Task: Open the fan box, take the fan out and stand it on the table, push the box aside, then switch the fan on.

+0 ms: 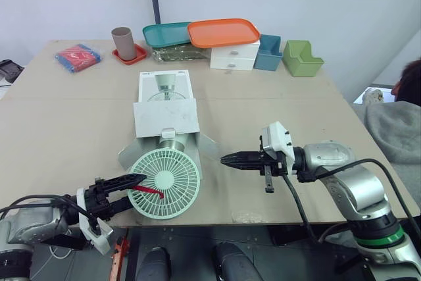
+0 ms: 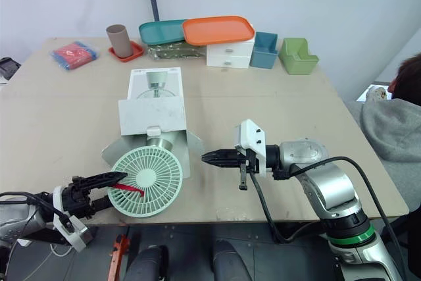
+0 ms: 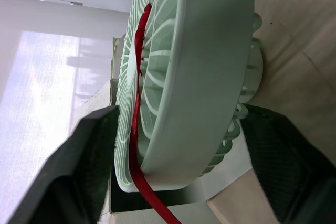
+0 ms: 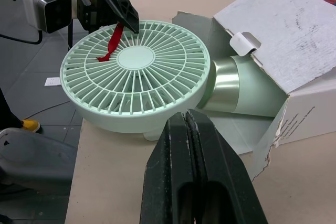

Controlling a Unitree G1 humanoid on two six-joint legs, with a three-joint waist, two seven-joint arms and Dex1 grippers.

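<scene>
Both fingers of my left tool [image 1: 135,189] stand open astride the rim of the fan [image 1: 164,182], whose head lies just outside the fan box [image 1: 166,116]. My right tool [image 1: 227,160], pinched shut and empty, hovers right of the box.

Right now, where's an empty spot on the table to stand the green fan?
Two bare patches of the tan table: one left of the white cardboard box, nearer than the red packet; one right of it, beyond the right gripper. Crowded: the far edge by the orange plastic tray, and the near edge around the mint-green round fan.
</scene>
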